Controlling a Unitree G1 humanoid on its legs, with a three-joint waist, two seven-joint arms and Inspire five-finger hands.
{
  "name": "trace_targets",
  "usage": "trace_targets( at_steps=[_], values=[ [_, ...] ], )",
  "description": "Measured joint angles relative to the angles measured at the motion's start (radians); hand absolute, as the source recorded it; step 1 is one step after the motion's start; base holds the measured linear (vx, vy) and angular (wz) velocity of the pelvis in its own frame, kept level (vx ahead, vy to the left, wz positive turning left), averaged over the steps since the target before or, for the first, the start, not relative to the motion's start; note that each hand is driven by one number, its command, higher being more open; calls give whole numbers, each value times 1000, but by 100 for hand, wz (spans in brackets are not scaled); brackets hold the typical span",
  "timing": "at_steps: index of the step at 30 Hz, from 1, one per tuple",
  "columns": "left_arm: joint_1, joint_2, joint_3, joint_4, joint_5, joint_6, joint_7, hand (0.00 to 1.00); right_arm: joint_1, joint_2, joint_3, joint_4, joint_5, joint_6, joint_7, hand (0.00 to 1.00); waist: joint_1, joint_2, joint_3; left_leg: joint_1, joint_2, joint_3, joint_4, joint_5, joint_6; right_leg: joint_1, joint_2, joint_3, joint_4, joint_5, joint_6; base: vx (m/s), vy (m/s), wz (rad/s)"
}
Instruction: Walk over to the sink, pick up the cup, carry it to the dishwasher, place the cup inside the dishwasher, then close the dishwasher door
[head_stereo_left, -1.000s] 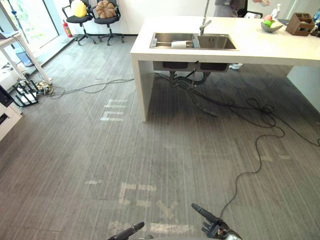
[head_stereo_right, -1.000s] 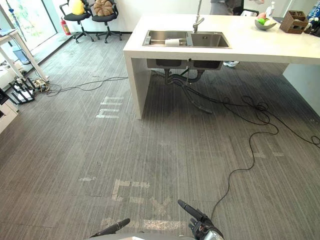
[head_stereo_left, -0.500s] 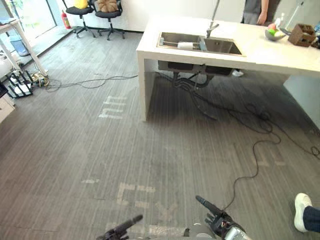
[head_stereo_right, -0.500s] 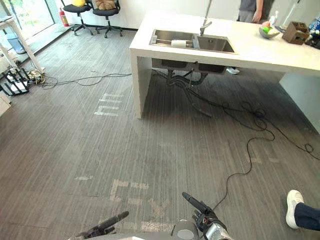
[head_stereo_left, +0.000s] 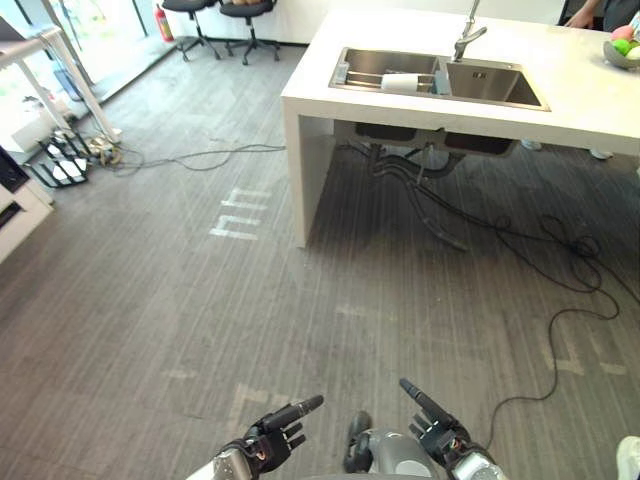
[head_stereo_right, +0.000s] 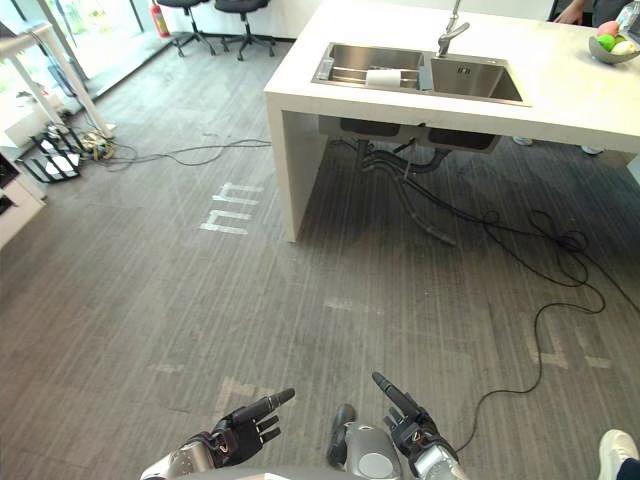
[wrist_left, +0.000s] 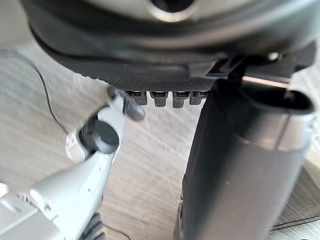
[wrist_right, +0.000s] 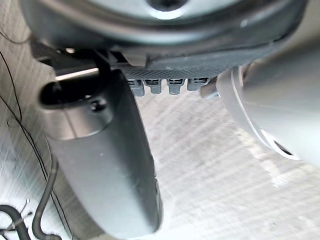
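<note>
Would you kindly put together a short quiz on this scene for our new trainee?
1. True or false: the right hand holds the cup.
2. Where does the cup lie? A) in the left basin of the sink; B) in its right basin; C) on a chair.
3. Fill in: the bowl of fruit stands on the counter to the robot's ____ of the faucet.
Key: 1 false: the cup lies in the sink, well away from the right hand and the left hand. 2 A. 3 right.
</note>
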Motion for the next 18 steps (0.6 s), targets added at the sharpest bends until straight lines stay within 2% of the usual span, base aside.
trace_targets(
  at_steps=[1, 2, 3, 4, 5, 6, 7, 8, 9, 10, 12, 13, 14, 15, 16, 17, 18],
  values=[
    [0, 0, 5, 0, 0, -5, -1, 100, 5, -2, 2, 3, -2, 0, 0, 100, 3, 1, -5, -40, 9, 1, 104, 1, -3, 15, 6, 2, -13, -5, -1, 395, -287, -14],
    [4, -3, 8, 0, 4, -23, -2, 100, 14, -16, 21, 9, -2, 0, 0, 100, 6, 19, -12, -129, 43, 11, 317, 37, -46, 52, 31, 8, -52, -7, -1, 409, -201, -37],
    [20, -17, 14, -11, 25, -66, -8, 100, 22, -46, 66, 17, -2, -7, 1, 100, 13, 65, -18, -261, 117, 28, 627, 127, -63, 112, 80, 29, -111, -10, -5, 431, -161, -53],
    [29, -25, 22, -24, 35, -94, -12, 100, 22, -63, 80, 29, -12, -8, 3, 100, 16, 89, -21, -325, 152, 38, 778, 129, -61, 140, 101, 49, -129, -16, -12, 396, -72, -58],
    [36, -29, 31, -29, 38, -116, -13, 100, 22, -68, 81, 41, -33, -10, 5, 100, 17, 99, -22, -356, 168, 51, 851, 125, -56, 161, 108, 63, -135, -23, -17, 329, -4, -58],
    [49, -29, 45, -43, 37, -148, -13, 100, 24, -76, 85, 55, -68, -14, 8, 100, 17, 103, -17, -400, 182, 73, 930, 112, -40, 210, 108, 91, -144, -35, -28, 417, -1, -61],
    [66, -28, 54, -73, 12, -172, 5, 100, 33, -77, 103, 59, -102, -14, 8, 100, 19, 98, -14, -443, 179, 79, 935, 103, -24, 254, 102, 117, -161, -45, -26, 487, 10, -60],
    [71, -29, 58, -89, -3, -181, 11, 100, 34, -78, 112, 60, -110, -13, 7, 100, 23, 96, -12, -464, 171, 78, 912, 98, -18, 271, 98, 130, -168, -48, -22, 393, 21, -63],
    [80, -32, 66, -123, -21, -186, 20, 100, 34, -81, 118, 62, -110, -12, 5, 100, 38, 90, -8, -499, 138, 75, 816, 93, -19, 302, 85, 159, -182, -46, -6, 296, 38, -50],
    [83, -34, 69, -134, -24, -186, 24, 100, 33, -81, 116, 62, -110, -10, 4, 100, 42, 86, -3, -505, 124, 74, 768, 88, -16, 316, 77, 168, -189, -46, -3, 374, 102, -71],
    [108, -52, 71, -207, -25, -199, 36, 100, -4, -79, 116, 54, -110, -11, 5, 100, 62, 65, 20, -512, 14, 79, 313, 98, -15, 365, 22, 213, -230, -46, 21, 426, 165, -70],
    [113, -58, 67, -226, -24, -204, 44, 100, -10, -80, 115, 47, -109, -13, 6, 100, 62, 64, 21, -508, -8, 79, 173, 133, -13, 373, 12, 215, -243, -47, 31, 321, 181, -35],
    [116, -69, 53, -267, -22, -221, 54, 100, -13, -82, 114, 29, -109, -19, 6, 100, 60, 72, 25, -503, -34, 82, -63, 226, -20, 402, 6, 212, -276, -50, 55, 333, 212, 5],
    [116, -72, 32, -322, -21, -235, 65, 100, -14, -83, 112, 26, -108, -24, 3, 100, 60, 86, 36, -518, -29, 94, -167, 255, -24, 445, 13, 201, -301, -67, 79, 341, 232, 21],
    [116, -71, 22, -350, -20, -238, 72, 100, -13, -83, 112, 28, -107, -24, 0, 100, 60, 91, 41, -530, -20, 110, -168, 252, -21, 467, 18, 192, -305, -82, 90, 360, 257, 42],
    [114, -67, 13, -404, -19, -238, 83, 100, -3, -83, 112, 36, -99, -24, -7, 100, 61, 95, 44, -540, -9, 144, -127, 297, 22, 510, 18, 173, -298, -128, 103, 389, 271, 54],
    [109, -57, 7, -465, -16, -238, 92, 100, 5, -74, 112, 37, -94, -20, -11, 100, 63, 83, 41, -546, -27, 166, -85, 356, 95, 526, -10, 158, -264, -180, 108, 410, 272, 55]
  ],
)
